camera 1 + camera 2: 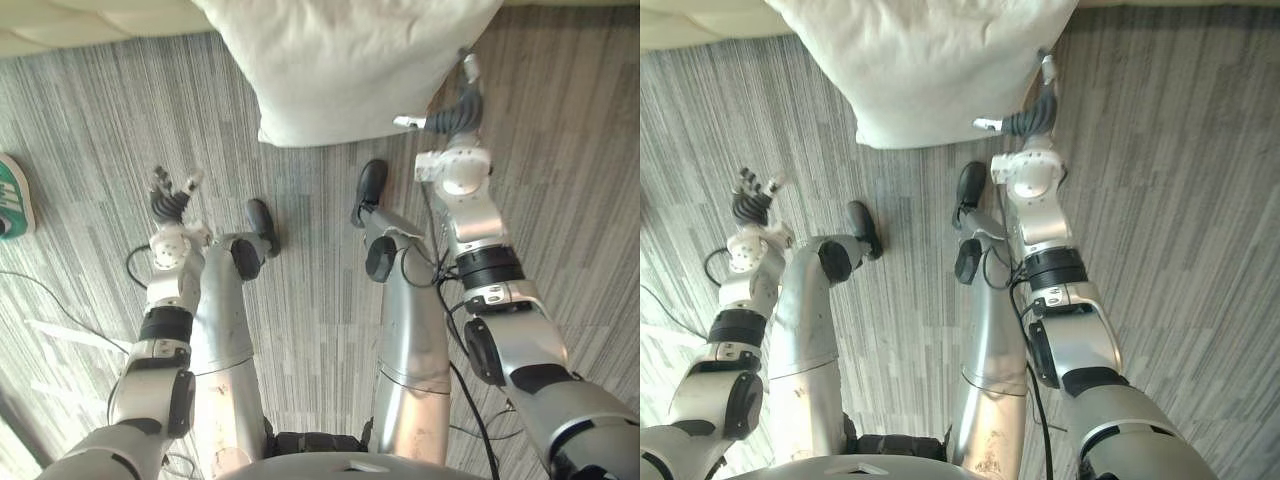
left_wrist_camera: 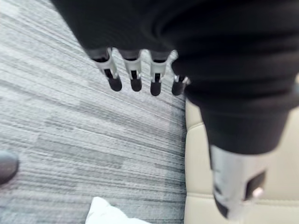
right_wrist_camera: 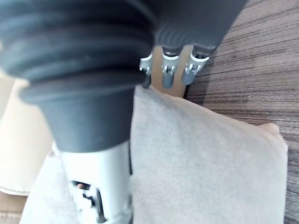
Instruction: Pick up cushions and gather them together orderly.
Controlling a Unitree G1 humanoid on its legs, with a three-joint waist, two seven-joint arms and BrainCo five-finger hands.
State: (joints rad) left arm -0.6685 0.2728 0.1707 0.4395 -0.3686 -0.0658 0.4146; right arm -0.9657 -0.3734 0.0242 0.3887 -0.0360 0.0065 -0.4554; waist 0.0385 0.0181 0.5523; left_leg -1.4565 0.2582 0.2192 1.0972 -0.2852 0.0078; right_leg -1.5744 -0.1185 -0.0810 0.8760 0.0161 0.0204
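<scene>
Cream cushion [image 1: 340, 60] next to open fingers [image 3: 168, 77] of right hand [image 1: 458, 108].

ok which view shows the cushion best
The left eye view: it shows most of the cushion, with the right robot hand at its edge. The right eye view matches it, the right wrist view gives one face close up, the left wrist view perhaps a corner.

1 cushion [image 1: 340, 60], 1 sofa [image 1: 90, 20], 1 grn shoe [image 1: 12, 200]
</scene>
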